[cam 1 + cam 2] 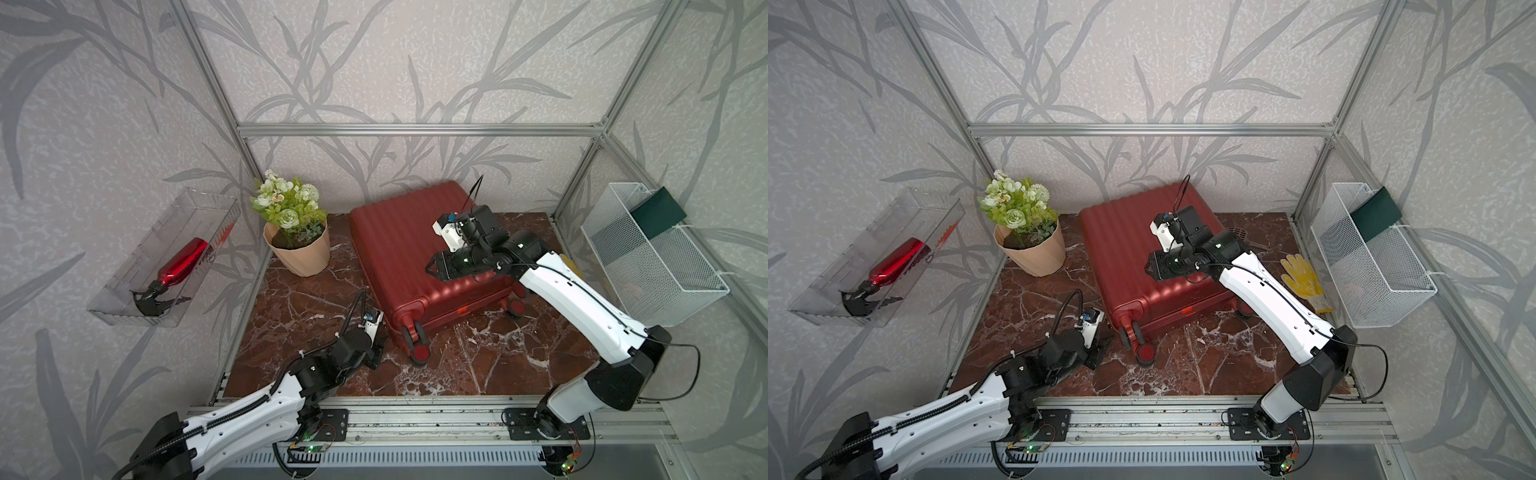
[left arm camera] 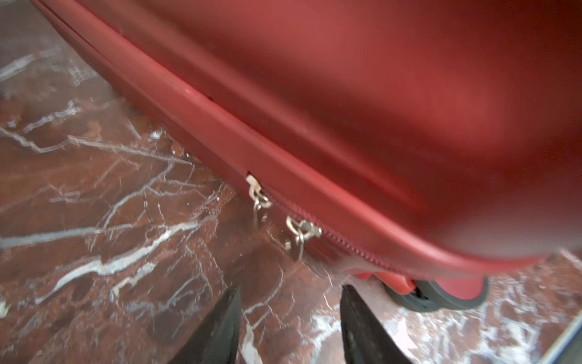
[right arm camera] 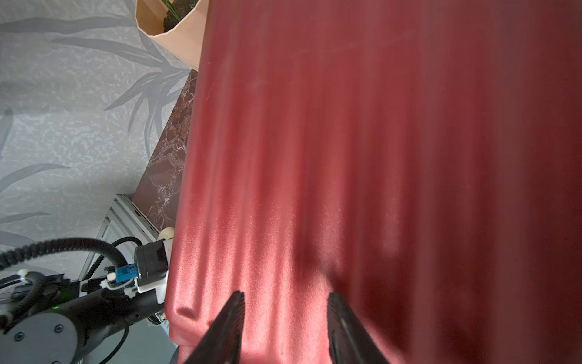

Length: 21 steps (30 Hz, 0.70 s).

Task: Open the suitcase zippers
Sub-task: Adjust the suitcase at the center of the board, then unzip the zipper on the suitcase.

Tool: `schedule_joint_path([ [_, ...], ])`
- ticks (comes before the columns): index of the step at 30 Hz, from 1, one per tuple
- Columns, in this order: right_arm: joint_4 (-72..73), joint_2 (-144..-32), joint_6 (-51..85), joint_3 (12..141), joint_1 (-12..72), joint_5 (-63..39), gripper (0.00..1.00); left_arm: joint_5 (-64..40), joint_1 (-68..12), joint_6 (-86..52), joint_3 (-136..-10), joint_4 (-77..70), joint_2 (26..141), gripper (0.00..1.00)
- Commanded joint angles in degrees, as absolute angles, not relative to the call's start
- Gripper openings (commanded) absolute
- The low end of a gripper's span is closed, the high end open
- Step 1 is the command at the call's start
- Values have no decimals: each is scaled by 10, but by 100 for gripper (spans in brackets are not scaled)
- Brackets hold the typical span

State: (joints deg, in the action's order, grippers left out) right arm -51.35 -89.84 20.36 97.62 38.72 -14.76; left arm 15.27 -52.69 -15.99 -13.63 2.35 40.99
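The suitcase (image 1: pixel 419 245) lies flat on the table (image 1: pixel 307 316), toward the back, just beside the pot (image 1: pixel 299 253), with its wheels (image 1: pixel 419 353) facing me.

My left gripper (image 2: pixel 291 288) sits low by the case's side wall near the front wheel corner. Its jaws are moderately apart with only marble between them, so it holds nothing. Just beyond the fingertips I see the zippers (image 2: pixel 302 228): two small metal sliders, close together but not touching, on the seam under the shell's lip. Each has a thin ring-like pull hanging down. The view is blurred, so I can't make out their exact shape.

My right gripper (image 3: pixel 286 294) is over the ribbed top of the shell near the front edge, jaws also partly apart and empty. I can't tell whether the fingers touch the shell.

I expect the shell to be stiff and slick, with nothing on it worth pinching. The case looks light enough to skate on the polished marble once I tug the seam, so pressing down from above with the right seems wise. The grip point is a dangling pull, not the slider body. It is tiny and loose, and likely to swing away or slip out. I'd close narrow on the nearer one and drag along the track, easing round the corner, where the zip could bind.
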Motion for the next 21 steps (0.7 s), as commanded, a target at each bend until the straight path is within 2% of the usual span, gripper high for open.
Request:
schedule_joint_path([
  [1, -520, -911, 172, 998, 386, -159, 45, 235, -554, -94, -66, -147, 346, 51],
  [5, -530, -928, 157, 1013, 384, -171, 44, 255, -562, -63, 7, -222, 269, 52],
  [8, -536, -938, 150, 1021, 383, -177, 44, 230, -562, -32, 13, -255, 261, 52],
  [13, -538, -944, 151, 1028, 376, -188, 42, 173, -561, -11, 17, -305, 307, 49],
  [21, -533, -942, 152, 1021, 371, -191, 42, 190, -556, 1, -30, -319, 459, 48],
])
